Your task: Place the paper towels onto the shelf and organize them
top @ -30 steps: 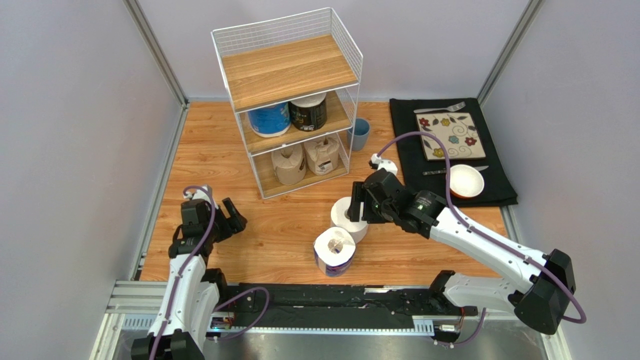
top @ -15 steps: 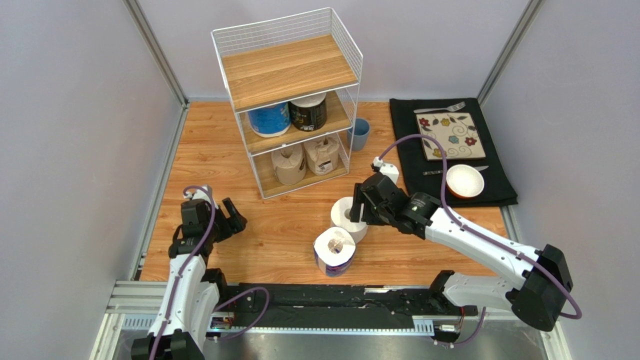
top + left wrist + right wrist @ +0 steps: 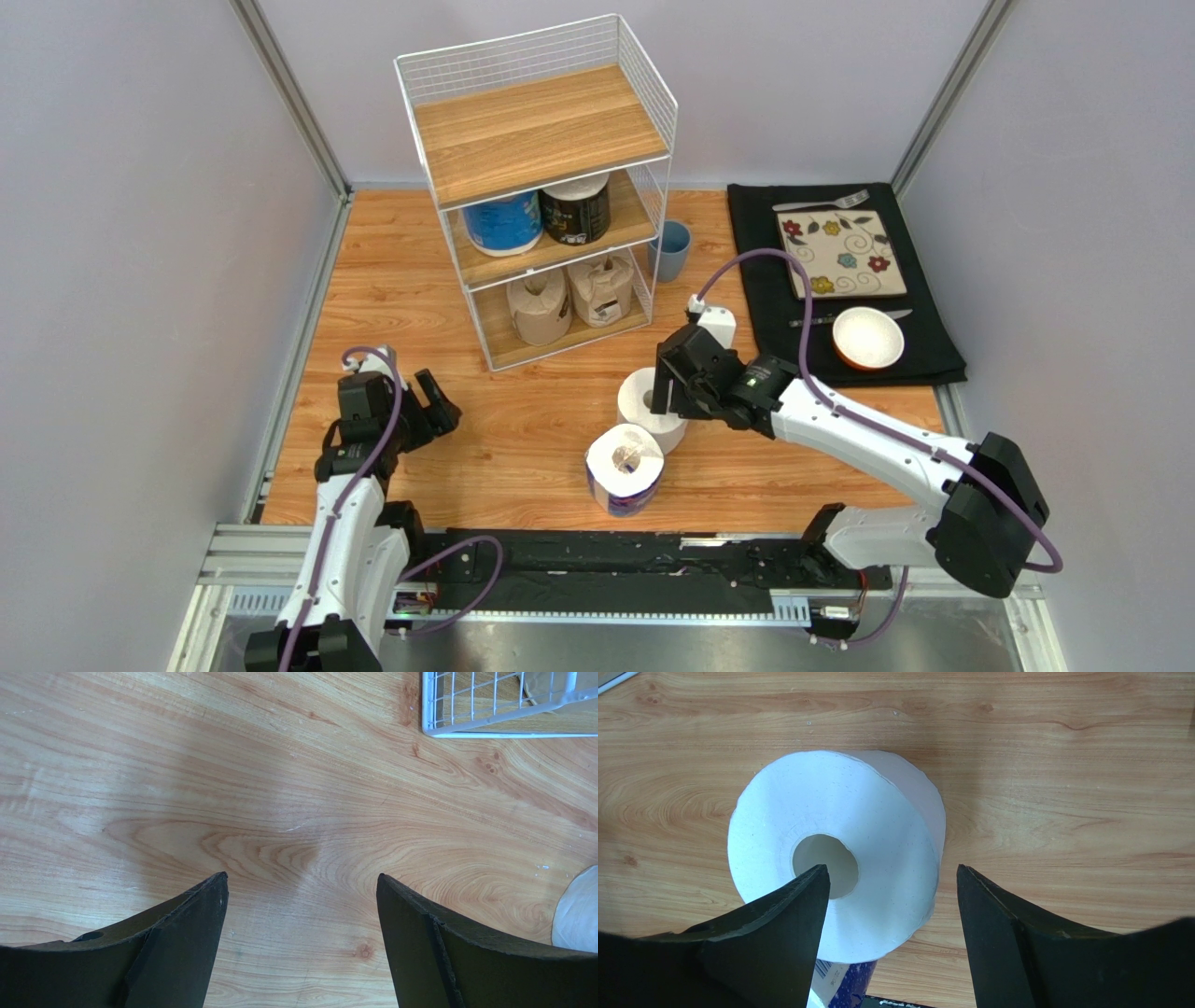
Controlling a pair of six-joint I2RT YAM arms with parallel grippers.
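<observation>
Nearest, the left gripper (image 3: 302, 878), jaws spread, hangs over the table (image 3: 421, 294). A blue-wrapped roll (image 3: 624, 469) stands just beside the plain white roll (image 3: 808, 819). The right gripper (image 3: 890, 875), jaws spread and holding nothing, hangs over the white one. Beyond, the shelf (image 3: 540, 133) holds a blue roll (image 3: 502, 221) and a dark roll (image 3: 575, 210) on the middle tier, and two brown rolls (image 3: 540, 305) on the bottom tier.
</observation>
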